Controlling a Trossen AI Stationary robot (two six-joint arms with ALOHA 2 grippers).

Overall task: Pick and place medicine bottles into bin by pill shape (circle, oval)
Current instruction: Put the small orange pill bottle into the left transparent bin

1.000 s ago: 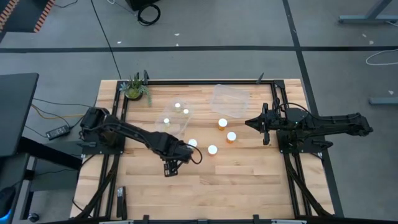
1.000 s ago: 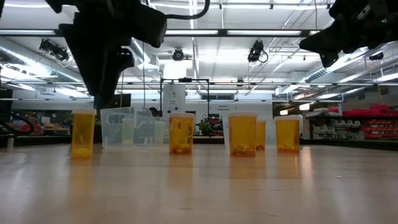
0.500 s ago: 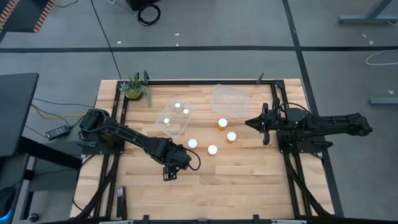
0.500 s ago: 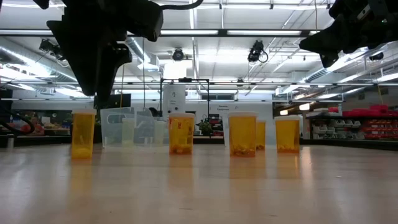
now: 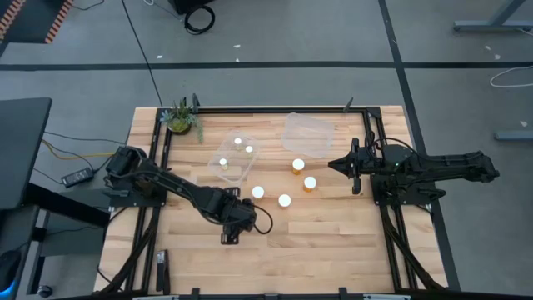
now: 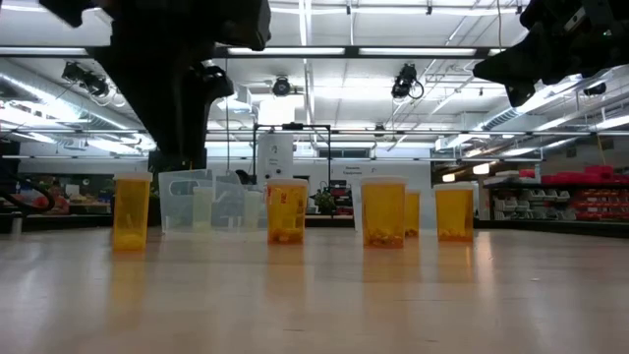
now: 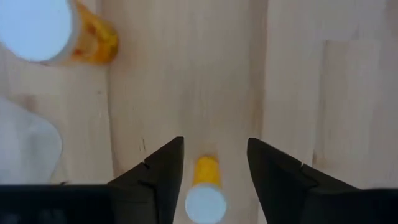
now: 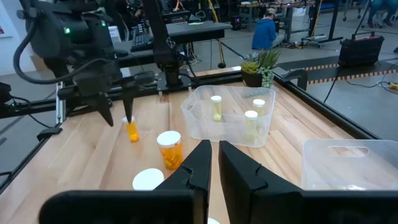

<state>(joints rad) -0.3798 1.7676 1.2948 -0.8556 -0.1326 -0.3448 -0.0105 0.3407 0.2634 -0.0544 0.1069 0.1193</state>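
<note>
A narrow orange medicine bottle (image 7: 205,177) with a white cap stands upright on the table (image 5: 333,242), near its middle front. My left gripper (image 7: 216,142) points down over it, open. One finger stands on either side of the bottle and neither touches it. The right wrist view shows the same bottle (image 8: 132,132) under that gripper (image 8: 118,118). Several more bottles (image 5: 285,200) stand loose farther right. A clear bin (image 5: 236,158) holds three bottles (image 8: 216,107). My right gripper (image 5: 333,164) waits shut at the table's right, level and above the wood.
A second clear bin (image 5: 308,133) stands at the far middle with nothing in it. A small potted plant (image 5: 179,119) sits at the far left corner. A wide bottle (image 7: 56,31) stands close beyond my left gripper. Bare wood lies along the near edge.
My left gripper has shifted a little toward the table's near and right edges and rolled about its wrist above the narrow bottle. The bottles have stayed where they were.
</note>
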